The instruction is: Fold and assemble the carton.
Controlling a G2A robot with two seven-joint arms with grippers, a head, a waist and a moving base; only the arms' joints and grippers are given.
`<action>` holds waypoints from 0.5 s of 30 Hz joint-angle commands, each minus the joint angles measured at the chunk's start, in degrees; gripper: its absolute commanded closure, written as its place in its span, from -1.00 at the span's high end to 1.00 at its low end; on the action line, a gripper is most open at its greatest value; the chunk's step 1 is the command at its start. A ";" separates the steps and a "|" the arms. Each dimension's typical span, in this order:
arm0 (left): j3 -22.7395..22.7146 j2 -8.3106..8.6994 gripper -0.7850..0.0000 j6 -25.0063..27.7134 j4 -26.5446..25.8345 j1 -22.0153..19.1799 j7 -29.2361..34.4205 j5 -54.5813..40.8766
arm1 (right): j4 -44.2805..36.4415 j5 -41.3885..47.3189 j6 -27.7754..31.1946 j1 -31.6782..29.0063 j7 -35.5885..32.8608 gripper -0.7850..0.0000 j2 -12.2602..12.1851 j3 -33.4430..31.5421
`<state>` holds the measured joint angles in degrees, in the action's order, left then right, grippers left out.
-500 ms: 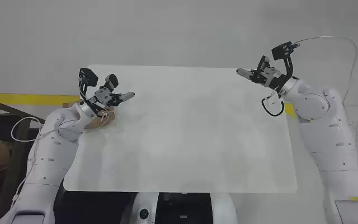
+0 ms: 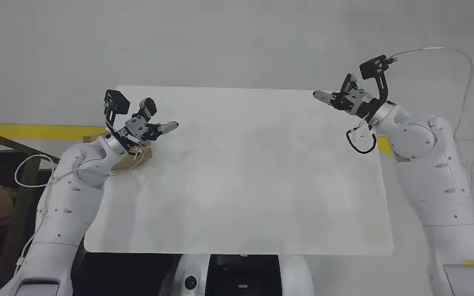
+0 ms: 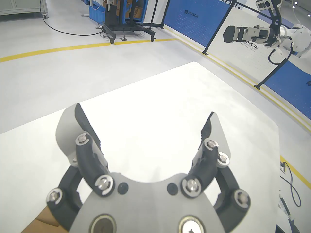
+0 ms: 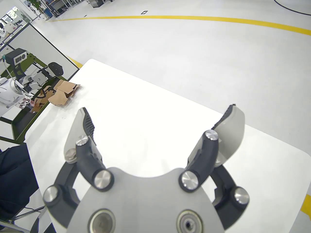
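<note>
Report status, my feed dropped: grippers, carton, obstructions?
Left gripper open, empty. Right gripper open, empty. Brown cardboard carton unassembled, at edge of white table, left side. Nothing seen blocking it.

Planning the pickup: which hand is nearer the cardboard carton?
Left. The left hand is right by the carton; the right hand is far across from it.

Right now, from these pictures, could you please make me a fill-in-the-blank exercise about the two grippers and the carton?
1. The left gripper is ____, with nothing in it.
2. The brown carton lies at the edge of the table, close to the ____ gripper.
3. The right gripper, open too, holds ____.
Missing words: open; left; nothing.
</note>
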<state>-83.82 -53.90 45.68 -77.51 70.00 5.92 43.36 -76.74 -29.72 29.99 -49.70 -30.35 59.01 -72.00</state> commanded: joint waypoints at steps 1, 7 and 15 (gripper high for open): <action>0.00 0.00 1.00 0.00 0.00 0.00 0.00 0.00 | 0.00 0.00 0.00 0.00 0.00 1.00 0.00 0.00; 0.00 0.00 1.00 0.00 0.00 0.00 0.00 0.00 | 0.00 0.00 0.00 0.00 0.00 1.00 0.00 0.00; -0.59 -0.06 1.00 -1.43 0.58 0.37 0.01 -2.59 | 0.00 0.00 0.00 0.00 0.00 1.00 0.00 0.00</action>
<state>-84.15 -53.95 44.90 -77.16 70.23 5.78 42.26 -76.74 -29.72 29.99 -49.70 -30.35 59.01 -72.00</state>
